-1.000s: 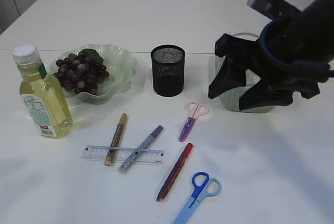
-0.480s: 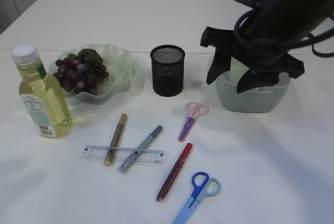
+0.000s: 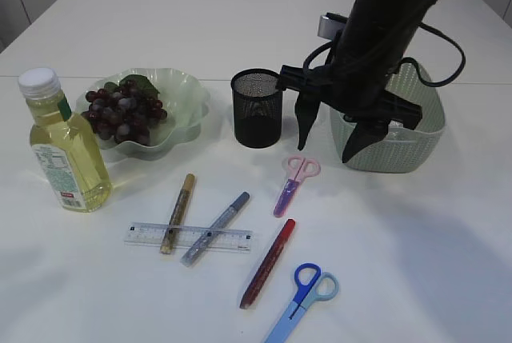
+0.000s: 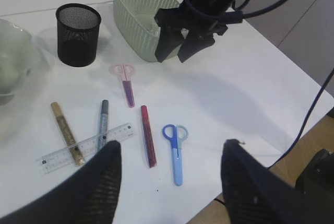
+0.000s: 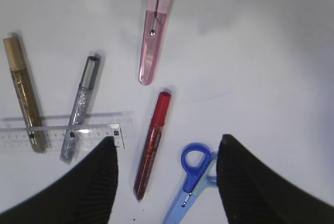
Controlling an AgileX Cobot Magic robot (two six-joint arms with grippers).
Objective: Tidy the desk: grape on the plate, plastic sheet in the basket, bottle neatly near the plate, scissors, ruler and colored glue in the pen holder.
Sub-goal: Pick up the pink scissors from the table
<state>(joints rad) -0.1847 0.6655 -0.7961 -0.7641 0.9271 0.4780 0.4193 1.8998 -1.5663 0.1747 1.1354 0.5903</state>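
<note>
— So, where does the right gripper (image 3: 330,137) hang?

— Above the table (image 3: 416,263), just right of the holder (image 3: 258,108) and in front of the basket (image 3: 416,149). Its jaws stand spread, with nothing between them.

— And the left gripper (image 4: 169,182)?

— Only its own wrist view shows it: fingers apart, nothing between them, high over the near edge of the table.

— What lies in front of the holder?

— Pink scissors (image 3: 292,184) are nearest, just to its front right, handles toward the holder. Farther forward, the red glue (image 3: 268,263) lies at a slant, and the blue scissors (image 3: 302,299) lie beyond it at the table's front edge.

— The ruler (image 3: 188,237)?

— Front left of the holder, lying flat. The gold glue (image 3: 178,212) and the silver glue (image 3: 215,228) both lie under it.

— And the grape (image 3: 124,111)?

— Already on the plate (image 3: 182,97), left of the holder. The bottle (image 3: 64,149) stands upright further left, just beside the plate.

— Anything in the basket?

— Something pale lies inside in the left wrist view; I cannot tell what it is.
</note>
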